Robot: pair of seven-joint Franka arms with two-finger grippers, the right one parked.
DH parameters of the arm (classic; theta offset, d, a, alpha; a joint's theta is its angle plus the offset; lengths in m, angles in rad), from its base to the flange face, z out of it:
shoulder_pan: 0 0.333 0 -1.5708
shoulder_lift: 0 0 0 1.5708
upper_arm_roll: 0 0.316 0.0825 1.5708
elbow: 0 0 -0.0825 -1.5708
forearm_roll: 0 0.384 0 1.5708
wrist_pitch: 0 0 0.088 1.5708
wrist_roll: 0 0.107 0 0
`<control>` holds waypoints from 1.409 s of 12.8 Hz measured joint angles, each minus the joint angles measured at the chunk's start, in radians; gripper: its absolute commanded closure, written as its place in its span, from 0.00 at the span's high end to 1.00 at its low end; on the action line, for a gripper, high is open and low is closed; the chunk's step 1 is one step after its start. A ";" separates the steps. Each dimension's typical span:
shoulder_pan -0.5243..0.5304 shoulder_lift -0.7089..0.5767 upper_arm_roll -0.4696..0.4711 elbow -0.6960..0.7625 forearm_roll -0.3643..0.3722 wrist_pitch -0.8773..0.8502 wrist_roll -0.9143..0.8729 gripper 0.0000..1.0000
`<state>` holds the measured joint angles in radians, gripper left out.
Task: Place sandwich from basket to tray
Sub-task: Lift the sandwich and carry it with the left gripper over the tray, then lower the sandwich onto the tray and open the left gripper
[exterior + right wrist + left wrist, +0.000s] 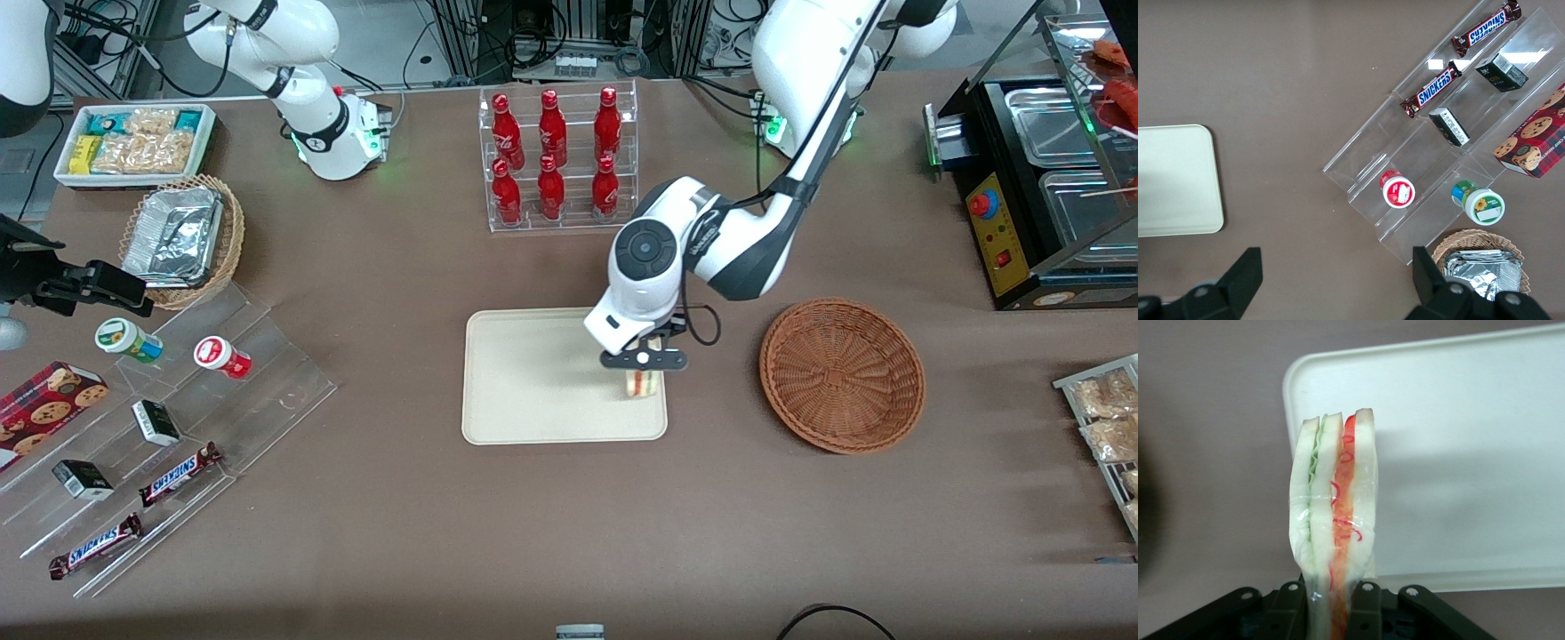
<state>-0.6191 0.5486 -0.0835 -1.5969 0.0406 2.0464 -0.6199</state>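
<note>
One sandwich (1333,520) in gripper (644,365) above tray (524,391)

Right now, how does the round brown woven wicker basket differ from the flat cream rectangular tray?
The round brown woven wicker basket is a ribbed bowl with raised sides; the flat cream rectangular tray is smooth with a low rim. The basket holds nothing, while over the tray's edge nearest the basket the left gripper is shut on the triangular sandwich wedge. The basket looks narrower than the tray. Both rest on the brown table, side by side.
</note>
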 measured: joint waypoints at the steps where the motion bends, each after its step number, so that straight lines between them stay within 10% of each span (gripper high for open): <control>1: -0.008 0.014 -0.003 0.007 -0.001 0.011 0.005 0.00; 11: -0.028 0.151 -0.015 0.042 -0.001 0.133 0.015 0.00; 13: -0.028 0.163 -0.014 0.058 -0.001 0.133 0.015 1.00; 18: -0.028 0.170 -0.014 0.068 -0.001 0.133 0.015 1.00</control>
<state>-0.6475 0.7182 -0.0977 -1.5290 0.0391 2.1796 -0.6047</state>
